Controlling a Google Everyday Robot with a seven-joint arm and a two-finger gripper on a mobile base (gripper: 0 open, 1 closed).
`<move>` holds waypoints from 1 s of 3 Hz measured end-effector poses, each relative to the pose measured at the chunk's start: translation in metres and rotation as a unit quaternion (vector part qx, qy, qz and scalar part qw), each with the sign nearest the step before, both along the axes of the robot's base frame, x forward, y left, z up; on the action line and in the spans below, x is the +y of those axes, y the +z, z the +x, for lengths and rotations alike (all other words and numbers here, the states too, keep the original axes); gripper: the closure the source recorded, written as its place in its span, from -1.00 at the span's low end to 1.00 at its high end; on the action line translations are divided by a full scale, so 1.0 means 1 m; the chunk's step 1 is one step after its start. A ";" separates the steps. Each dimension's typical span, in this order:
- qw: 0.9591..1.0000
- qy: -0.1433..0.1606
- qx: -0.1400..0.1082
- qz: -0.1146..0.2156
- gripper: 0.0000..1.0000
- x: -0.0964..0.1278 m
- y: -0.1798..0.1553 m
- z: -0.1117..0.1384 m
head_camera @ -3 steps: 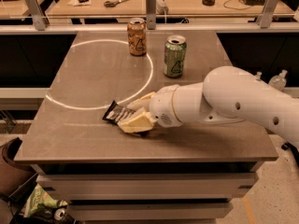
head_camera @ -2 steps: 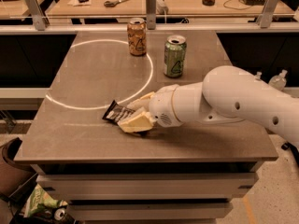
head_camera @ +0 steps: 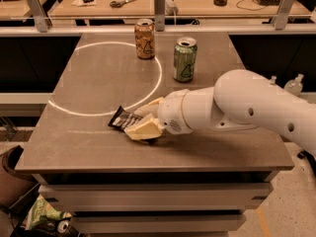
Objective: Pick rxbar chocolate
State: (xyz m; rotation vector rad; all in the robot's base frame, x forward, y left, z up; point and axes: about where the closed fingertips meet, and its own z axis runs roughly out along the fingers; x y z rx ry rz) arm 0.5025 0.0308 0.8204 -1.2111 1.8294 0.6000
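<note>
The rxbar chocolate [head_camera: 123,118], a flat black bar with white lettering, lies on the grey table [head_camera: 98,78] near its front, just outside the white circle line. My gripper [head_camera: 144,118] reaches in from the right on a thick white arm [head_camera: 247,105]. Its pale fingers [head_camera: 143,131] sit on either side of the bar's right end and press against it. The bar's left end sticks out to the left and still rests on the tabletop.
An orange-brown can [head_camera: 144,39] stands at the back middle and a green can [head_camera: 184,59] to its right, both behind my arm. A white circle [head_camera: 157,78] is marked on the table. A bin [head_camera: 15,181] stands on the floor at front left.
</note>
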 end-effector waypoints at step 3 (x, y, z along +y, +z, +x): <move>1.000 0.000 0.000 0.000 1.00 0.000 0.000 0.000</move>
